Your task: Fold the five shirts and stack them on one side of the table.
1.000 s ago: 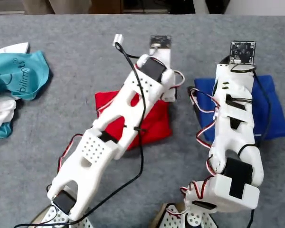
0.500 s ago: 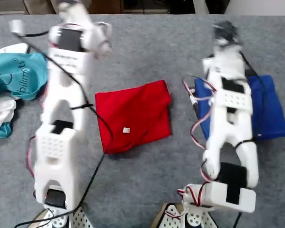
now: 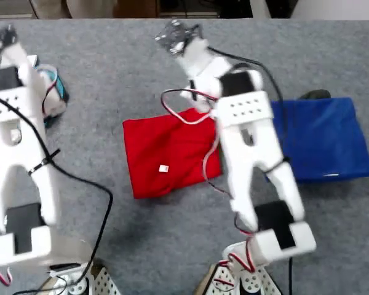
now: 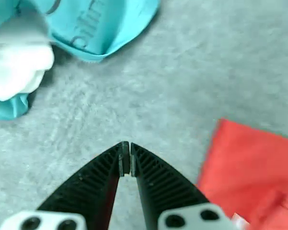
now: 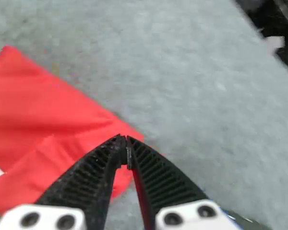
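Currently right fingers [image 5: 151,178], together, over red shirt [image 5: 38,110] edge; left fingers [image 4: 98,188], together, btw it & teal shirt [image 4: 103,24].

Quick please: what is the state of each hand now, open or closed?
Left hand: closed, holding nothing.
Right hand: closed, holding nothing.

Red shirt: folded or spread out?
Folded: the red shirt lies as a compact rectangle on the table, and the right wrist view shows a doubled layer along its edge.

The red shirt [image 3: 166,157] and blue shirt [image 3: 323,138] lie folded flat, the teal shirt [image 4: 105,24] crumpled.
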`<state>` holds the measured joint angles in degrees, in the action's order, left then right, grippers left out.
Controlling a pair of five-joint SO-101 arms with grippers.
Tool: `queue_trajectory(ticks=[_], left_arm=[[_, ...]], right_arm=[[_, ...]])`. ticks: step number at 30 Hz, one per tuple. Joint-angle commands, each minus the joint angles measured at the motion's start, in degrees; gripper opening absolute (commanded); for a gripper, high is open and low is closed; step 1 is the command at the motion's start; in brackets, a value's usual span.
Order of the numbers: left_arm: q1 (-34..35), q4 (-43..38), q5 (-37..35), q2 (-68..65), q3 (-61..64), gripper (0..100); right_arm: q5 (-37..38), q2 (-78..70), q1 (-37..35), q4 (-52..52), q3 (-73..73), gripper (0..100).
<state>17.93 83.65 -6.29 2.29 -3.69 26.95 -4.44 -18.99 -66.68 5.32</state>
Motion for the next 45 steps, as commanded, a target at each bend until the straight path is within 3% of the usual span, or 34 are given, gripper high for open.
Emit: queue_trajectory(ticks=[1, 4, 16, 29, 36, 45], left_arm=[[1.3, -23.6, 0.6, 3.9, 26.3, 2], [1.4, -34.0, 0.6, 3.8, 36.0, 2], [0.4, -45.6, 0.0, 3.6, 40.8, 2], [0.3, -46.3, -1.0, 3.6, 41.3, 2], [0.3, -46.3, -0.9, 3.6, 41.3, 2], [0.3, -46.3, -0.8, 3.6, 41.3, 2]], right_arm=[[0.6, -7.2, -4.4, -4.9, 8.4, 0.5], [0.6, -13.9, -6.4, -10.8, 15.5, 0.5], [0.6, -36.0, -6.4, -29.0, 38.1, 0.5], [0.6, -43.6, -5.9, -34.0, 44.7, 0.4], [0.6, -41.5, -0.9, -35.6, 44.2, 0.4], [0.7, -32.7, 0.1, -35.5, 28.8, 0.4]])
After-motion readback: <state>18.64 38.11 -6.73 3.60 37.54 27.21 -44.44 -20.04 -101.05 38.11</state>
